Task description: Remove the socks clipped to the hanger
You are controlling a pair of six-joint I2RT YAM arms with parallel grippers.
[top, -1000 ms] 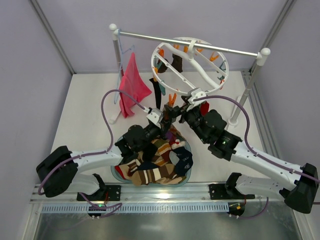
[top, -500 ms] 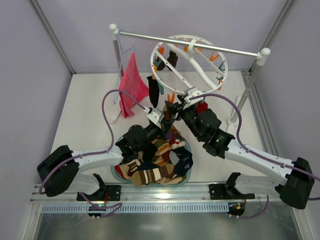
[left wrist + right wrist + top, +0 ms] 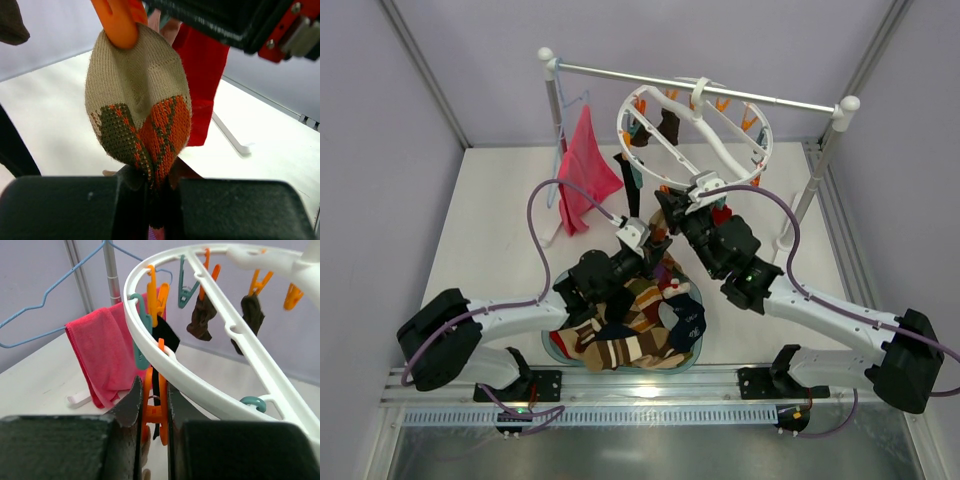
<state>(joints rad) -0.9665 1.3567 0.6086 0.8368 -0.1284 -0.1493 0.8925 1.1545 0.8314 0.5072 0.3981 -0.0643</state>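
The hanger [image 3: 738, 155], a white spoked ring with orange and teal clips, hangs from the rail; its rim [image 3: 210, 392] crosses the right wrist view. My right gripper [image 3: 152, 397] is shut on an orange clip [image 3: 161, 415] under that rim, at the ring's near edge [image 3: 672, 205]. A patterned beige, orange and olive sock [image 3: 137, 107] hangs from an orange clip [image 3: 117, 20], and my left gripper [image 3: 152, 185] is shut on its lower end [image 3: 655, 238]. Behind it hangs a red sock [image 3: 202, 75]. Dark brown socks [image 3: 201, 320] and a black sock [image 3: 165, 340] stay clipped to the ring.
A pile of loose socks [image 3: 630, 330] lies in a basin between the arm bases. A pink cloth [image 3: 582, 170] on a light-blue wire hanger [image 3: 45, 305] hangs at the left end of the metal rail [image 3: 620, 73], which stands on white posts [image 3: 815, 180].
My right gripper has moved in toward the ring's near edge and shut on the orange clip. The ring has tilted slightly left. My left gripper keeps its hold on the patterned sock.
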